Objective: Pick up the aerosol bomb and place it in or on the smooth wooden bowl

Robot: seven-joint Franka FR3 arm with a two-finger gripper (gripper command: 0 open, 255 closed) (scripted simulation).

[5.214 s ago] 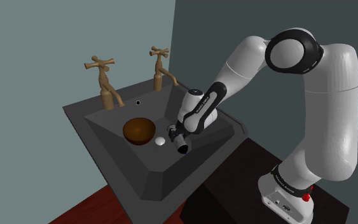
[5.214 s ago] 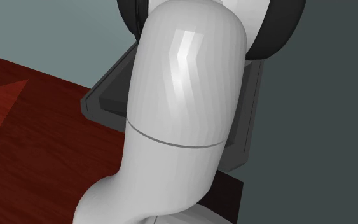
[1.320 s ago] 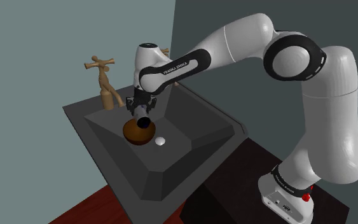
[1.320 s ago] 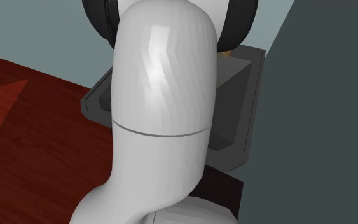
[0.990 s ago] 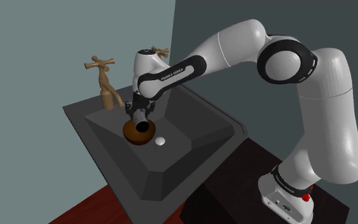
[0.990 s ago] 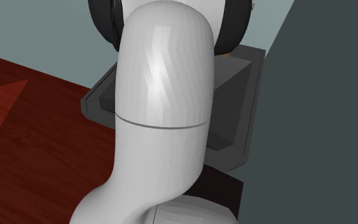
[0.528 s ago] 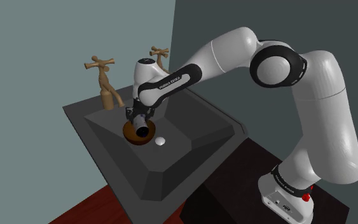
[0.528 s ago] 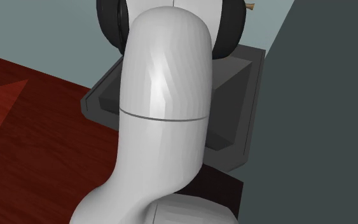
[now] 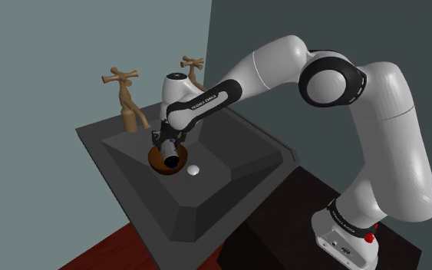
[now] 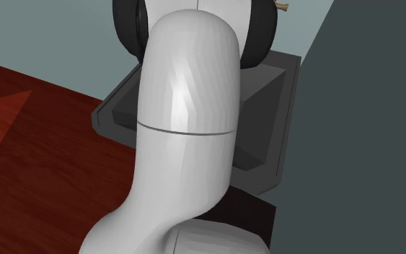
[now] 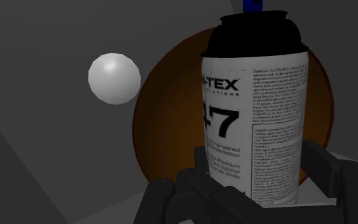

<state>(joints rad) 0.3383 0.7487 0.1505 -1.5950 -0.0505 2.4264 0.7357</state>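
**Spray can, carried over bowl**

Tool clasped around the spray can, cap end pointing at the brown bowl in the sink. Held low over it, likely so release lands inside, clear of the white ball beside it.

White arm, dark joints, black claw

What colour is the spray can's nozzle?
The spray can has a blue nozzle; wrist view.
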